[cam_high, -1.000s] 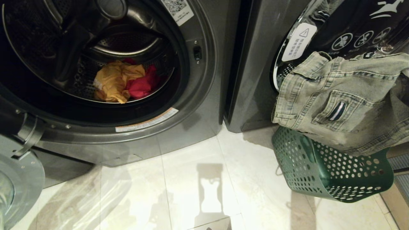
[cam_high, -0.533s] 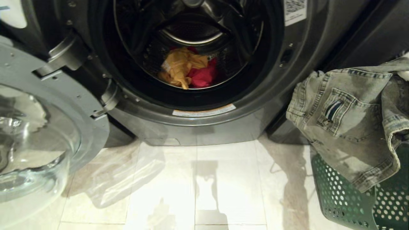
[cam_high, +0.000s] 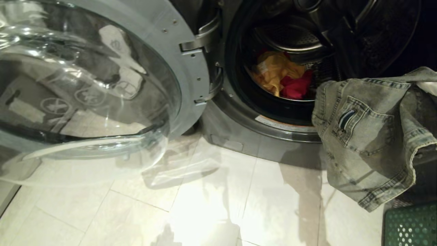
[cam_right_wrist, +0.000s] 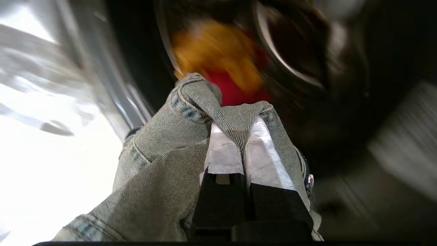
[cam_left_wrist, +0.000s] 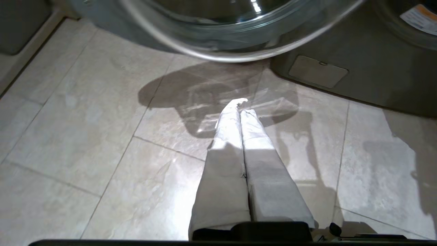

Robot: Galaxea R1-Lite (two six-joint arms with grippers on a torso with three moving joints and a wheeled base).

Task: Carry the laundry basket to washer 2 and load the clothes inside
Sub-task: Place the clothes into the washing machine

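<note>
The right gripper (cam_right_wrist: 243, 136) has its jaws clamped on the grey denim garment (cam_high: 368, 136), a fold pinched between the white-padded fingers (cam_right_wrist: 222, 153), and the cloth hangs at the right of the scene, just in front of the washer's (cam_high: 239, 133) open mouth. Deep in the drum lie the yellow-orange garment (cam_high: 273, 70) and the pink-red garment (cam_high: 297, 87), touching each other. The glass door (cam_high: 85, 85) is swung wide open on the left. A corner of the green laundry basket (cam_high: 409, 225) sits on the tiled floor (cam_high: 205, 205) at near right, below the denim. The left gripper (cam_left_wrist: 241, 106) hangs low over the tiles, jaws together, holding nothing.
</note>
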